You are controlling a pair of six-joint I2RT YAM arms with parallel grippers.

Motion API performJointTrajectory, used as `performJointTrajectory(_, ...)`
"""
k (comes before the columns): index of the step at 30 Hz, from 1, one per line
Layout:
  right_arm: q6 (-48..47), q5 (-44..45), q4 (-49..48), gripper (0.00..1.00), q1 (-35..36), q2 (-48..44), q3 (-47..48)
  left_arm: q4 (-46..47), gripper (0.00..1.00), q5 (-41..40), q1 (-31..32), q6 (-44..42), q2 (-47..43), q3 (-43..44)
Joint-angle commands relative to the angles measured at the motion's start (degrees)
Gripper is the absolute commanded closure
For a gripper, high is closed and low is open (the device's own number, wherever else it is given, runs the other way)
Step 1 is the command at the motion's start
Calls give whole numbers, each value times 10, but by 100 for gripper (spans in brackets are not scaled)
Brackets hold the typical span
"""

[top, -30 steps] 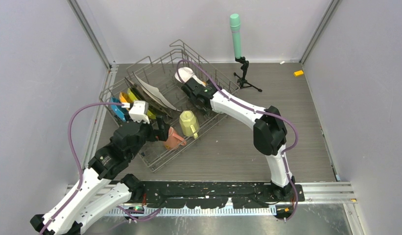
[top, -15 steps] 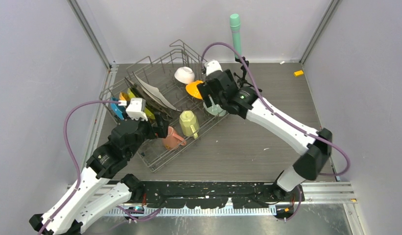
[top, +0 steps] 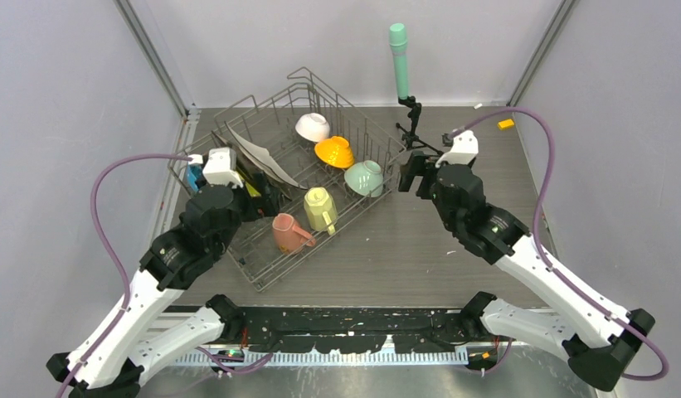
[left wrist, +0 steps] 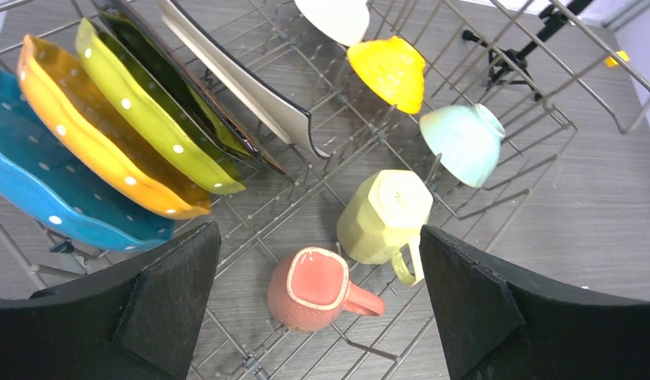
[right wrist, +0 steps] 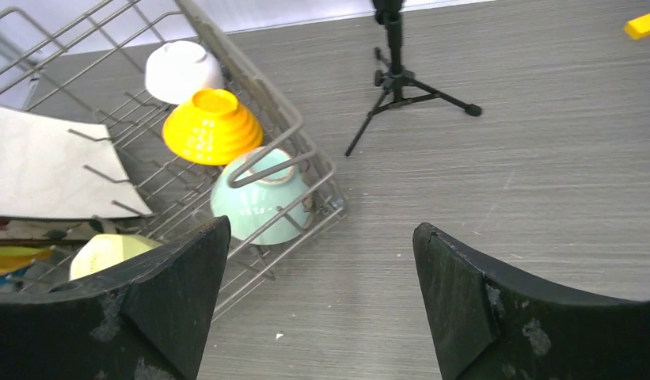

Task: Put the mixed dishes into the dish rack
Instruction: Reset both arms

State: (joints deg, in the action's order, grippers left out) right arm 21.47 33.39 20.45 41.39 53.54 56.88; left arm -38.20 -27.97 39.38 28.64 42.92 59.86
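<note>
The left two-finger gripper point(left wrist: 318, 233) gapes wide and holds nothing above the grey wire dish rack point(top: 291, 265), where round dotted plates point(left wrist: 108, 131) stand on edge and a pink ceramic mug point(left wrist: 313, 289) lies. The right two-finger gripper point(right wrist: 321, 229) is equally wide and empty, hovering over the grey wood-grain table point(right wrist: 503, 198) beside the rack's mint-green bowl point(right wrist: 254, 202).

Green-topped cylinder point(top: 397, 58) stands on tripod point(top: 414, 128); yellow block point(top: 506, 124) lies apart.

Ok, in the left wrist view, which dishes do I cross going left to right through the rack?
Blue plate → orange plate → yellow-green plate → white square plate → pink mug → pale-yellow mug → mint bowl. Left out because they overlap others: white bowl, orange bowl.
</note>
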Motion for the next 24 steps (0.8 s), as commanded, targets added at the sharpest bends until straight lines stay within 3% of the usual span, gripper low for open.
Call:
performJointTrajectory(1, -2, 75, 24, 9, -14, -17, -3, -74, 0, -54, 1, 34, 51, 42)
performJointTrajectory(3, -9, 123, 66, 9, -33, -27, 1, -117, 0, -82, 1, 49, 74, 65)
performJointTrajectory(5, 3, 116, 88, 9, -65, -42, -1, -150, 0, -118, 1, 58, 85, 81)
performJointTrajectory(12, 50, -52, 92, 9, -184, -71, -13, -124, 0, -152, 1, 52, 53, 68)
performJointTrajectory(24, 60, -156, 76, 5, -210, -34, 8, -124, 0, -205, 2, 53, 11, 72)
